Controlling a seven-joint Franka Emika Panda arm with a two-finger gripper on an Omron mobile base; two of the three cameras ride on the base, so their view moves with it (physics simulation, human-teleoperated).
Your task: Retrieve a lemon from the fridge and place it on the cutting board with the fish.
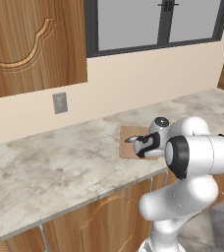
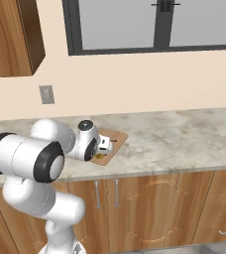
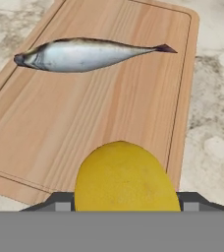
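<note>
Bottom centre of the hand view: gripper (image 3: pixel 126 209) clamped wide on the lemon (image 3: pixel 126 179), hanging over the cutting board's (image 3: pixel 109 113) near edge. Fish (image 3: pixel 84 54) lies across the upper frame. I judge that dropped here, the lemon may roll off onto the counter (image 3: pixel 212 123).

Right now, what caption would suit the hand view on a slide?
Fingers hold a lemon above the cutting board, fish lying near its far edge.

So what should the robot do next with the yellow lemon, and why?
Probably lower and let go: the gripper holds the lemon above the cutting board, with bare wood beneath and the fish lying clear, farther along the board.
</note>
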